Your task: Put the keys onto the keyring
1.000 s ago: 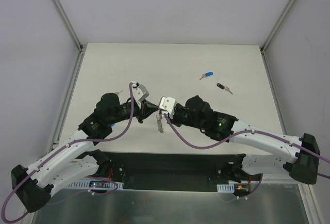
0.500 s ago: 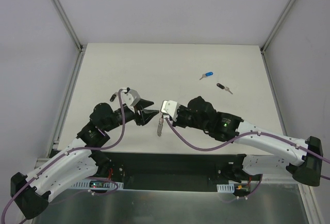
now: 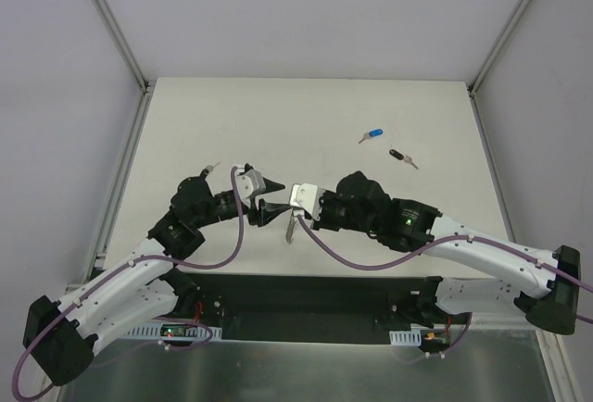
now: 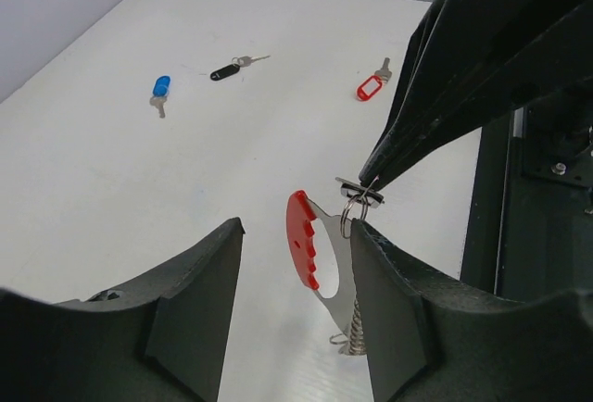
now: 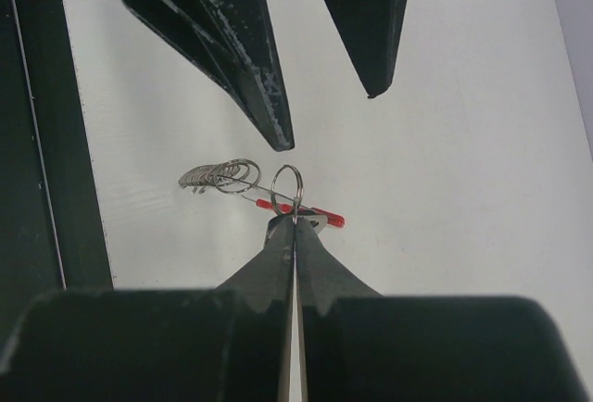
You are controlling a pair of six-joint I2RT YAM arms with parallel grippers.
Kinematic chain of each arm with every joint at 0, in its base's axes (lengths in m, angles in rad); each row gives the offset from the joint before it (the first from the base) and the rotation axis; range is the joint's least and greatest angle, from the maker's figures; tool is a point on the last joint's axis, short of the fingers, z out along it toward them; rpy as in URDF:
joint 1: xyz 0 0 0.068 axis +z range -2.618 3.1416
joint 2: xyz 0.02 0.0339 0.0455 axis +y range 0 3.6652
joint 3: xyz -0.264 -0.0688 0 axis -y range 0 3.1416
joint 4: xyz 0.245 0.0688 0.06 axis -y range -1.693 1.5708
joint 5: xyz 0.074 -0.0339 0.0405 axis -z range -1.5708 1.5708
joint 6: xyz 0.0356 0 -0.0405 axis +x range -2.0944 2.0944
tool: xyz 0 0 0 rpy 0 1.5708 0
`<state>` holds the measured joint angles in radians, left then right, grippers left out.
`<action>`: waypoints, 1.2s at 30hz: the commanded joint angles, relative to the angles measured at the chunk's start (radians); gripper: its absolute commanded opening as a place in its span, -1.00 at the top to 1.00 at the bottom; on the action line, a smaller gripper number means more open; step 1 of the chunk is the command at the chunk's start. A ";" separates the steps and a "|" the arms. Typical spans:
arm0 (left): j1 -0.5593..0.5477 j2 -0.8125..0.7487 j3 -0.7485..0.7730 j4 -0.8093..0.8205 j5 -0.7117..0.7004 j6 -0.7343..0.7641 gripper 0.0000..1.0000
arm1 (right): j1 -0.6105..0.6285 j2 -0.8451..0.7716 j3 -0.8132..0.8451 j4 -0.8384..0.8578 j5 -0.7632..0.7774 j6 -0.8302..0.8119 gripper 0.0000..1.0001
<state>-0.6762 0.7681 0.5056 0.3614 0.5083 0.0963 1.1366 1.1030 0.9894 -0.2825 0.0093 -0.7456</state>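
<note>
Left wrist: right end effector (image 4: 371,180) grips keyring (image 4: 302,249) near table edge (image 4: 463,207) — left end effector (image 4: 296,228) parted.

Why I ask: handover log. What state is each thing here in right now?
left tool, open, gripping nothing
right tool, shut on keyring
keyring, hanging from right tool
blue key, loose on table
black key, loose on table
red key, loose on table

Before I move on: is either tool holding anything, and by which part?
The right tool pinches the keyring by the small wire ring at its top. The left tool is open, holding nothing.
</note>
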 commanded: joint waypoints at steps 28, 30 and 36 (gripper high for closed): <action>0.086 0.258 0.195 -0.128 0.466 0.132 0.71 | -0.001 -0.020 0.060 0.008 -0.051 -0.008 0.97; 0.081 0.258 0.197 -0.128 0.466 0.132 0.76 | -0.003 -0.015 0.063 0.006 -0.052 -0.006 0.97; 0.063 0.255 0.198 -0.127 0.431 0.123 1.00 | -0.001 0.000 0.071 0.006 -0.049 -0.005 0.97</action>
<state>-0.5976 1.0267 0.6636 0.2203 0.9535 0.2028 1.1355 1.1046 1.0027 -0.3050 -0.0315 -0.7460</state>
